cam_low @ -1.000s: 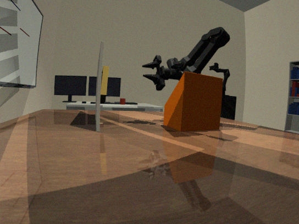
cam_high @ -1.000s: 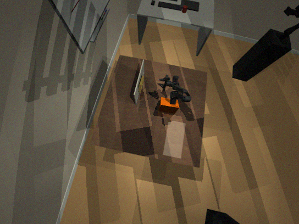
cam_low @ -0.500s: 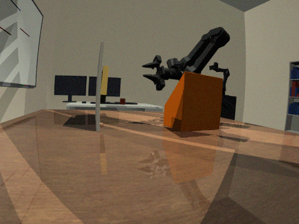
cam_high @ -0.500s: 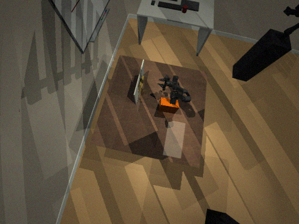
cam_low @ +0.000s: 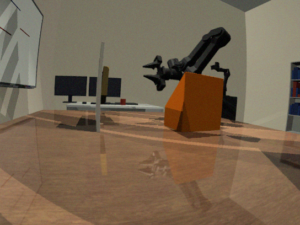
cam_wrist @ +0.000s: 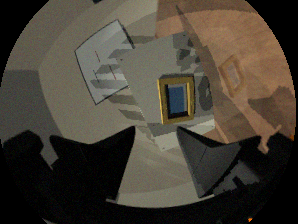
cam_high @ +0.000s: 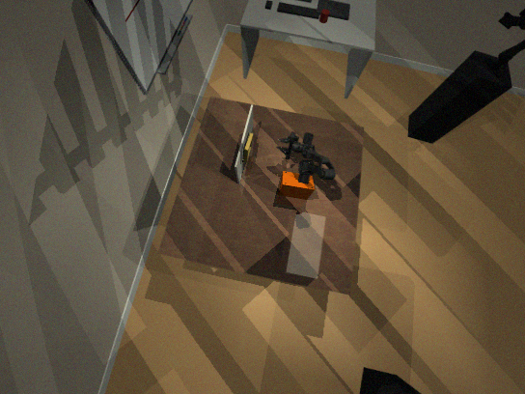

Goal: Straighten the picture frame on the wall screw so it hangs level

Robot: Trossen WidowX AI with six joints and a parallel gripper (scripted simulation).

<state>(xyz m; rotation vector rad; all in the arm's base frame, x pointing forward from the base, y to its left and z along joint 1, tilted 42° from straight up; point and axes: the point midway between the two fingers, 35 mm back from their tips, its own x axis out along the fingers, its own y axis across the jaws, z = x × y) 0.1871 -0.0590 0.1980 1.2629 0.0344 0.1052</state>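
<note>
The small picture frame (cam_high: 248,147) (cam_low: 105,81) (cam_wrist: 162,102), gold with a blue picture, hangs on the grey upright panel (cam_high: 239,166) (cam_low: 98,96) (cam_wrist: 145,70). In the wrist view its edges are turned against the panel's edges, so it hangs crooked; its left side, seen facing the panel, looks the higher. The screw and the notched strip are hidden. My gripper (cam_high: 279,145) (cam_low: 143,71) (cam_wrist: 156,129) is open and empty, one finger above the other. It is well back from the frame, at about its height, and touches nothing.
An orange block (cam_high: 296,185) (cam_low: 202,102) stands beside the arm's base, on the side toward the exterior camera. A pale rectangle (cam_high: 306,246) lies on the brown table top (cam_high: 217,217) (cam_low: 124,193). A whiteboard (cam_low: 20,49) (cam_wrist: 102,65) is on the wall beyond.
</note>
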